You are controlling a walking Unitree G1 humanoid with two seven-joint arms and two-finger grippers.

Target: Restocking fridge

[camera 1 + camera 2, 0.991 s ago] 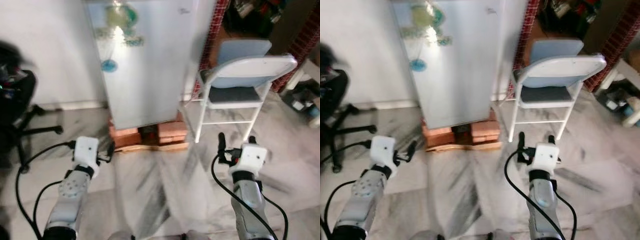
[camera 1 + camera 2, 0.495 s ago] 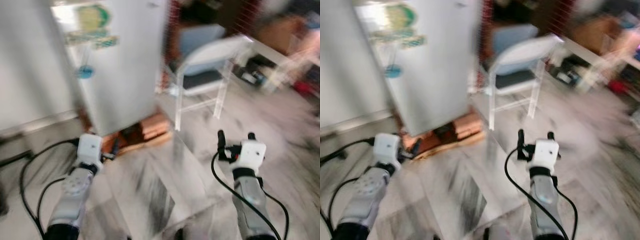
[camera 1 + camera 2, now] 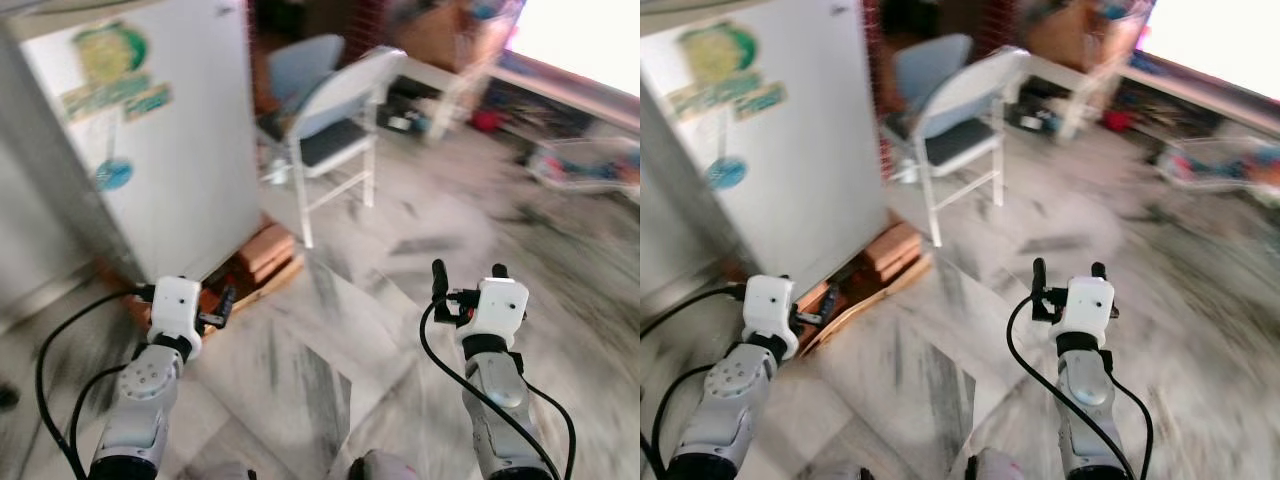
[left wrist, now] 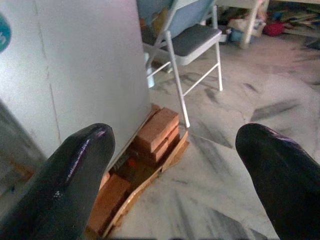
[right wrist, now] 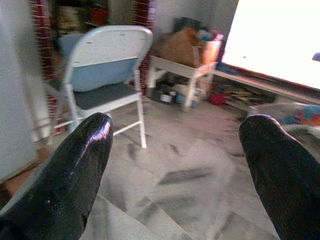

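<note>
**Both grippers empty, fridge shut at front left**

White fridge (image 3: 150,150) stands at front left, door closed, stickers on its face, raised on bricks (image 4: 156,131) over a wooden board. Left gripper (image 3: 205,300) held low near the fridge base — fingers spread wide, nothing between them. Right gripper (image 3: 466,270) held over the marble floor (image 3: 400,260), also spread and empty. Folding chair (image 3: 320,110) beside the fridge — head views blurred

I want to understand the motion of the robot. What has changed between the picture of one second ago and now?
The view has swung to the robot's right, so the camera turned, not the things: the fridge now sits at the left and the folding chair near the top middle. The left gripper and right gripper stay open, empty, held low in front. The fridge door stays shut, on its bricks.
</note>
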